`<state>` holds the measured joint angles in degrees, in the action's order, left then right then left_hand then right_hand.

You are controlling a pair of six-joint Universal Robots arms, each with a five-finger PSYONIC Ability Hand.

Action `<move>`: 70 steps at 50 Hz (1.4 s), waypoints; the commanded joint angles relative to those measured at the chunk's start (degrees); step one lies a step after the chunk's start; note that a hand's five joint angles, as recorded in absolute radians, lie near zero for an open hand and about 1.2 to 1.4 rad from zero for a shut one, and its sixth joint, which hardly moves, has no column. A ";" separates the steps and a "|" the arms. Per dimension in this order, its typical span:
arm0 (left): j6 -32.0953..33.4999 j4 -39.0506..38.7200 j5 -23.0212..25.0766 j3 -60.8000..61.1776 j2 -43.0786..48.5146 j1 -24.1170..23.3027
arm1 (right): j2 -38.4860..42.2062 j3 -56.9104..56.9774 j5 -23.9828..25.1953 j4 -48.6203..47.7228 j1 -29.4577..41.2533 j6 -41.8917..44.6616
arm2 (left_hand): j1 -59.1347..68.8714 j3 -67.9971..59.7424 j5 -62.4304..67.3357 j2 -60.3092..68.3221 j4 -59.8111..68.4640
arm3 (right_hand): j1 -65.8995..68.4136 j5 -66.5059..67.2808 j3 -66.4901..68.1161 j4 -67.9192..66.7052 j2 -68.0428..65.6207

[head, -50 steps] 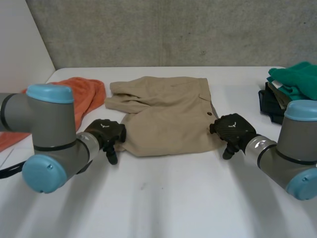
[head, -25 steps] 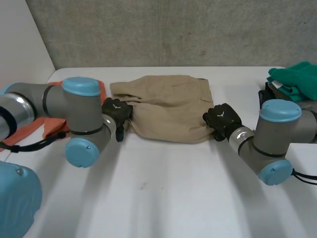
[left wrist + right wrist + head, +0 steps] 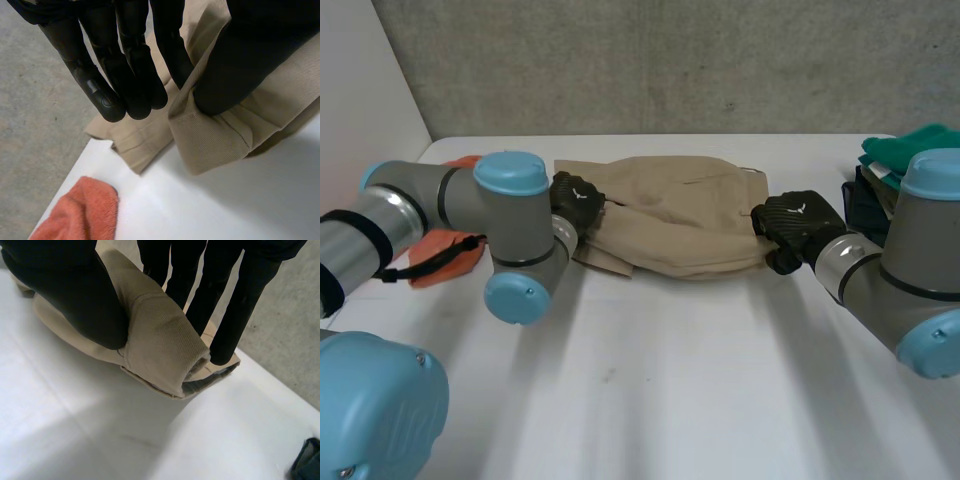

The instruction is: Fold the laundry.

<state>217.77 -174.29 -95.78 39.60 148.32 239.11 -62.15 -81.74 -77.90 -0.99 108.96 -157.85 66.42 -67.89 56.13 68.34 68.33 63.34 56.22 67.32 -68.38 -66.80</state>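
Note:
Tan shorts (image 3: 680, 225) lie across the far middle of the white table (image 3: 670, 390), doubled over along their near side. My left hand (image 3: 575, 200) is at their left end. In the left wrist view the left hand (image 3: 125, 75) pinches a folded hem of the shorts (image 3: 215, 135) between thumb and fingers. My right hand (image 3: 795, 225) is at the right end. In the right wrist view the right hand (image 3: 75, 295) squeezes a rolled edge of the shorts (image 3: 160, 340) between thumb and straight fingers. Both gripped ends sit just off the table.
An orange towel (image 3: 445, 250) lies behind my left arm near the table's left edge, also beside the shorts as the orange towel (image 3: 80, 215). A green cloth (image 3: 920, 150) tops a dark pile (image 3: 865, 195) at the far right. A grey wall stands behind the table.
Both hands closed on the shorts' near corners and carried them away from me, so the near part now folds over the rest. My left arm swung inward and farther out; my right hand mostly rose.

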 commanded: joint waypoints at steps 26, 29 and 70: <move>9.61 27.96 3.77 43.12 -41.10 -4.80 | -11.50 -8.79 7.32 45.56 -9.03 42.03 | 13.58 -12.11 13.87 11.66 11.67 | 16.66 13.78 12.68 -11.62 -13.20; 7.59 23.14 0.35 35.23 -35.75 -3.66 | -10.10 -6.24 6.36 40.72 -9.29 35.26 | 13.58 -12.11 13.87 11.66 11.67 | 16.66 13.78 12.68 -11.62 -13.20; -7.27 -9.57 0.68 27.27 -32.48 5.31 | 2.91 8.81 -0.42 -17.74 0.82 -2.20 | 13.58 -12.11 13.87 11.66 11.67 | 16.66 13.78 12.68 -11.62 -13.20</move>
<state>210.56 -181.28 -97.02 51.95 114.84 245.30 -63.34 -64.35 -80.85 -19.18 109.98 -159.98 66.42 -68.14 57.20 68.56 68.58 63.34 57.69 68.02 -68.56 -66.80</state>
